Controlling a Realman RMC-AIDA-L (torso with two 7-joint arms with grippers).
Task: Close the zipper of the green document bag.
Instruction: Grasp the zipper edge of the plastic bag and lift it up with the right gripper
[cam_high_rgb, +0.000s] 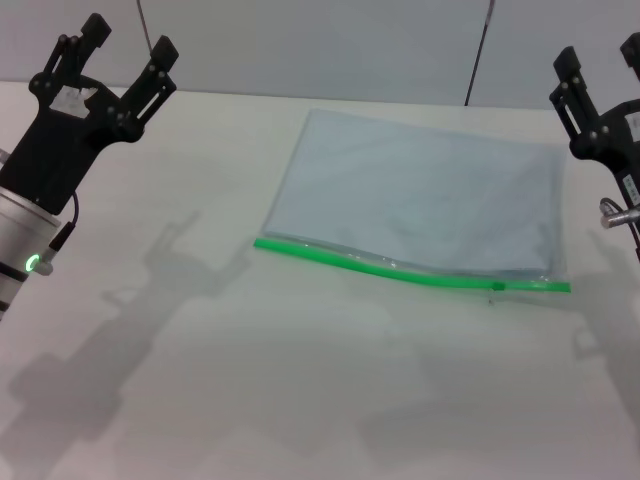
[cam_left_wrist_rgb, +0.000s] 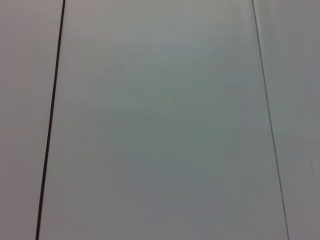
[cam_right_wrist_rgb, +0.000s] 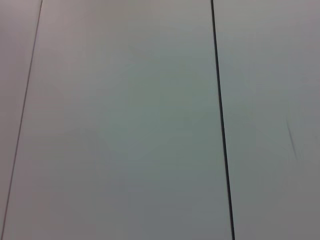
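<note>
Status: nothing started yet, by the look of it.

The green document bag (cam_high_rgb: 420, 195), a large flat rectangular pouch of translucent pale blue-grey plastic, lies flat on the white table (cam_high_rgb: 300, 400). That bag is my landmark below.

The zipper (cam_high_rgb: 410, 272), a thin bright green plastic strip, runs along the bag's long edge nearest the robot. A small dark mark that I take for the slider tab (cam_high_rgb: 496, 286) sits near the strip's right end. Left of it the strip bows and seems to show two separate lines, so I judge that stretch unsealed. Too fine to be sure.

The left gripper (cam_high_rgb: 127, 45), black, two-fingered, is raised well apart from the bag, off its left side, fingers spread and holding nothing. The right gripper (cam_high_rgb: 598, 62), also black, is raised just off the bag's far right corner and partly cut off by the frame edge, fingers apart and empty as far as it shows. Neither touches the bag. Both wrist views show only plain wall panels, no bag.

Left to do, in my judgement: everything. Pin the bag, grasp the slider, run it along the green strip to the left end.
</note>
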